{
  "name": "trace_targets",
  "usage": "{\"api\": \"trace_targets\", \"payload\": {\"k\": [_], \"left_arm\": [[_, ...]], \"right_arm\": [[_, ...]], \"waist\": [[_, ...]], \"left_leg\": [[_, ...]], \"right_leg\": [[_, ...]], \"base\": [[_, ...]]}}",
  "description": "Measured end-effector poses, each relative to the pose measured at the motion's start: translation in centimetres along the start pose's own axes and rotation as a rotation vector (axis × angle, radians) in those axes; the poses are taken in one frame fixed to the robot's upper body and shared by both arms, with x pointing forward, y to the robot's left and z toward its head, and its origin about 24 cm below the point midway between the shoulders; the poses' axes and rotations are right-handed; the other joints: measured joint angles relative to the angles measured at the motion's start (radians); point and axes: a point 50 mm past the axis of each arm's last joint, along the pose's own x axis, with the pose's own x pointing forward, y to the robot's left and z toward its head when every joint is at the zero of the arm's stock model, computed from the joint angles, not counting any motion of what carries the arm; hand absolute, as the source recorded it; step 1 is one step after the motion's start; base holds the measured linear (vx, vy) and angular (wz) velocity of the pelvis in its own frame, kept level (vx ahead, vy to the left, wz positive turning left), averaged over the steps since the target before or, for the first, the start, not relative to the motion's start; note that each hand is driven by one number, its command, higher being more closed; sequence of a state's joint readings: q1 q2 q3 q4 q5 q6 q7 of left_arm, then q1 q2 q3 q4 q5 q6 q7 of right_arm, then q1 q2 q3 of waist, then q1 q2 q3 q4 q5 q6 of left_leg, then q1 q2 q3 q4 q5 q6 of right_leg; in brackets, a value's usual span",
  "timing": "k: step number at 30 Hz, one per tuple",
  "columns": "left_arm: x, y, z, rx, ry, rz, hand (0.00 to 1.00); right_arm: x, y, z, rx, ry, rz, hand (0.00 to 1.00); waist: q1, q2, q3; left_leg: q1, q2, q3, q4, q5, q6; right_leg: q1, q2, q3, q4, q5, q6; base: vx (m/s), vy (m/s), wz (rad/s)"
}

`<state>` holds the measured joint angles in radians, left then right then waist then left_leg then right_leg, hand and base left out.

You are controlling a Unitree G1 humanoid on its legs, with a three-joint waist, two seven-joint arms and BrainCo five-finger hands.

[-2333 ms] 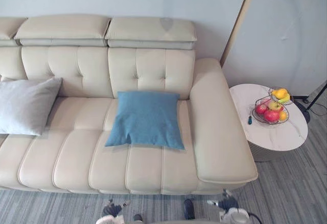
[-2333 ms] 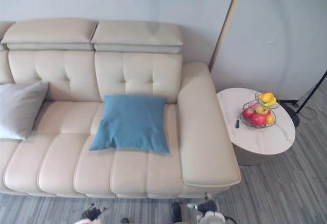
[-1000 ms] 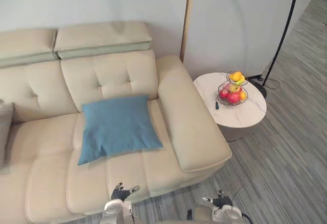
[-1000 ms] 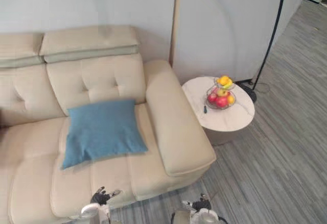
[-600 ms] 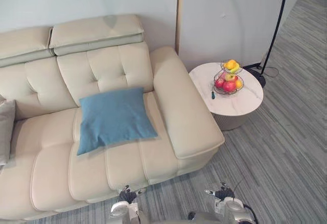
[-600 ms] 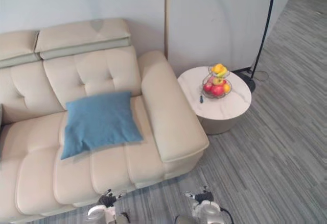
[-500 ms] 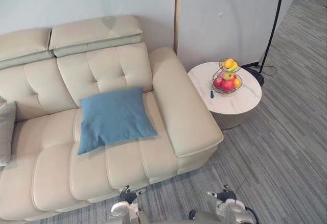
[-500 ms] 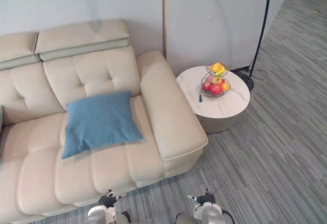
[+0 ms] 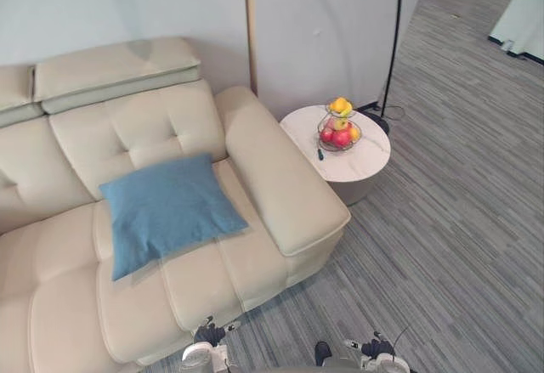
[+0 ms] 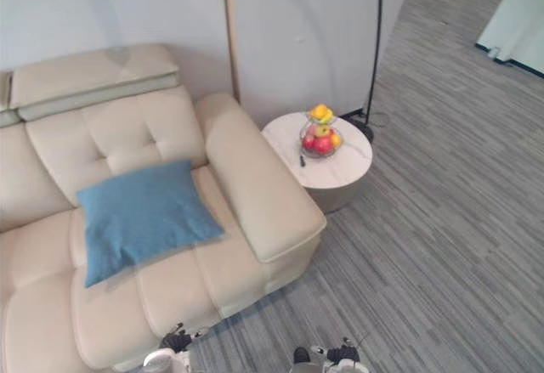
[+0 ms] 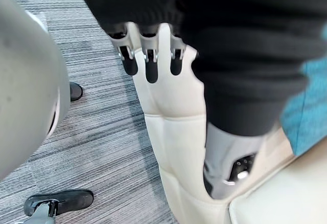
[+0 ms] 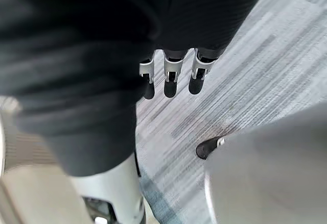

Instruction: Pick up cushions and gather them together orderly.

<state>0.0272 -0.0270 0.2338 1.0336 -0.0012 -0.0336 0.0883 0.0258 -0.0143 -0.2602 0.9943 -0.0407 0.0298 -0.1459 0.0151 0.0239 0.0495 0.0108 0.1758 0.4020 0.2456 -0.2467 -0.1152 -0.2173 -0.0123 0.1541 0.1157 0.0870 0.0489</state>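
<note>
Both arms hang low at the robot's sides, hands just above the grey striped floor [image 9: 442,220] at 6 o'clock in the head views. The left hand [image 9: 207,336] is at 7 o'clock, close to the front lower edge of the cream sofa [image 9: 285,199]. The right hand [image 9: 375,348] is at 5 o'clock, over open floor. Left wrist view: fingers [image 11: 148,63] run in a row, loosely extended, dark tips pointing toward the sofa's front panel, with the thumb [image 11: 225,155] set apart from them. The hand is slack and empty, touching nothing. Right wrist view: fingers [image 12: 171,80] likewise extended and relaxed, pointing down at the floor, thumb [image 12: 115,185] off to one side, nothing in the grasp. A blue cushion [image 9: 168,211] lies flat on the sofa seat at about 11 o'clock from the robot. Its rear edge is against the tufted backrest, it is turned slightly askew, and it sits just beside the armrest. It is well apart from both hands; a strip of its blue fabric also shows in the left wrist view. A round white side table [image 9: 361,162] stands beside the armrest at about 1 o'clock, carrying a wire fruit basket [image 9: 338,128] of red and yellow fruit and a small dark object near its sofa-side edge. A thin black lamp pole [image 9: 393,42] rises behind the table.
</note>
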Motion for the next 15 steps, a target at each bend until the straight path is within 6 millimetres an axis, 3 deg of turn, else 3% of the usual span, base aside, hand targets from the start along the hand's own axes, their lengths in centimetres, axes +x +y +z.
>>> {"api": "trace_targets", "payload": {"k": [1,2,3,4,5,6,7,9,11,12,13,14,15], "left_arm": [[0.0,0.0,0.1,-0.016,-0.002,0.003,0.0],[0.1,0.0,0.2,-0.019,-0.003,0.004,0.0],[0.1,-0.5,0.4,-0.024,-0.007,-0.006,0.0],[0.1,-0.9,0.7,-0.026,-0.017,-0.016,0.0],[0.1,-0.9,0.8,-0.026,-0.022,-0.017,0.0],[0.0,-0.5,0.3,-0.03,-0.014,-0.006,0.0],[-0.1,-0.1,0.0,-0.027,-0.005,0.003,0.0],[-0.1,0.0,0.0,-0.024,-0.005,0.004,0.0],[-0.1,0.2,-0.3,-0.019,0.01,0.008,0.0],[0.0,0.2,-0.1,-0.022,0.006,0.007,0.0],[0.0,0.2,0.1,-0.025,-0.004,0.006,0.0],[0.0,0.4,0.3,-0.041,-0.014,0.015,0.0],[0.0,0.7,0.3,-0.046,-0.015,0.024,0.0]], "right_arm": [[0.1,0.6,0.6,-0.006,-0.017,0.018,0.0],[0.1,0.9,0.7,-0.006,-0.02,0.025,0.0],[0.2,0.8,1.7,0.008,-0.045,0.028,0.0],[0.3,0.2,1.7,0.02,-0.045,0.009,0.0],[0.2,0.0,1.6,0.024,-0.044,0.002,0.0],[0.2,-0.2,1.3,0.031,-0.039,-0.005,0.0],[0.2,-0.5,1.2,0.029,-0.042,-0.012,0.0],[0.2,-0.7,1.3,0.035,-0.04,-0.017,0.0],[0.3,-0.6,1.3,0.046,-0.036,-0.018,0.0],[0.3,-0.5,1.4,0.045,-0.035,-0.016,0.0],[0.3,-0.6,1.4,0.045,-0.037,-0.017,0.0],[0.3,-0.6,1.4,0.043,-0.037,-0.025,0.0],[0.3,-0.5,1.5,0.043,-0.037,-0.023,0.0]], "waist": [[0.003,0.005,0.001],[0.007,0.005,0.001],[0.01,0.023,0.011],[0.007,0.032,0.017],[0.008,0.035,0.019],[0.008,0.03,0.016],[0.006,0.041,0.011],[0.009,0.045,0.011],[0.006,0.041,0.025],[-0.002,0.037,0.05],[-0.002,0.037,0.056],[0.003,0.036,0.072],[0.008,0.036,0.073]], "left_leg": [[-0.006,0.012,0.044,0.0,0.002,0.003],[-0.006,0.017,0.064,0.0,0.003,0.005],[0.011,0.036,0.143,-0.012,0.004,0.004],[0.04,0.039,0.18,-0.024,0.006,0.001],[0.058,0.039,0.199,-0.027,0.007,0.0],[0.1,0.029,0.224,-0.031,0.006,-0.001],[0.118,0.04,0.218,-0.03,0.008,-0.001],[0.131,0.052,0.217,-0.01,0.008,-0.001],[0.092,0.111,0.198,0.169,0.008,0.0],[0.015,0.178,0.124,0.399,0.041,0.064],[-0.013,0.194,0.096,0.475,0.059,0.097],[-0.073,0.197,0.013,0.624,0.018,0.096],[-0.125,0.154,-0.061,0.665,-0.027,0.057]], "right_leg": [[-0.034,0.019,-0.08,-0.017,0.042,-0.046],[-0.037,0.02,-0.122,-0.026,0.05,-0.06],[-0.071,-0.022,-0.362,0.04,-0.057,-0.152],[-0.083,-0.07,-0.507,0.119,-0.121,-0.176],[-0.076,-0.093,-0.572,0.147,-0.14,-0.183],[-0.057,-0.109,-0.623,0.168,-0.139,-0.145],[-0.063,-0.073,-0.573,0.178,-0.16,-0.129],[-0.077,-0.049,-0.534,0.192,-0.186,-0.131],[-0.086,-0.02,-0.49,0.223,-0.219,-0.145],[-0.053,0.008,-0.46,0.222,-0.223,-0.149],[-0.045,0.02,-0.449,0.224,-0.228,-0.156],[-0.023,0.054,-0.398,0.229,-0.242,-0.18],[-0.005,0.083,-0.346,0.224,-0.249,-0.186]], "base": [[0.04,-0.042,-1.62],[0.04,-0.121,-1.58],[0.04,-0.109,-1.24],[0.05,-0.099,-1.2],[0.09,-0.1,-1.03],[0.11,-0.193,-1.16],[0.12,-0.235,-1.24],[0.11,-0.184,-0.89],[0.15,-0.218,-0.92],[0.12,-0.172,-0.66],[0.16,-0.184,-0.9],[0.13,-0.07,-1.14],[0.16,-0.072,-1.23]]}}
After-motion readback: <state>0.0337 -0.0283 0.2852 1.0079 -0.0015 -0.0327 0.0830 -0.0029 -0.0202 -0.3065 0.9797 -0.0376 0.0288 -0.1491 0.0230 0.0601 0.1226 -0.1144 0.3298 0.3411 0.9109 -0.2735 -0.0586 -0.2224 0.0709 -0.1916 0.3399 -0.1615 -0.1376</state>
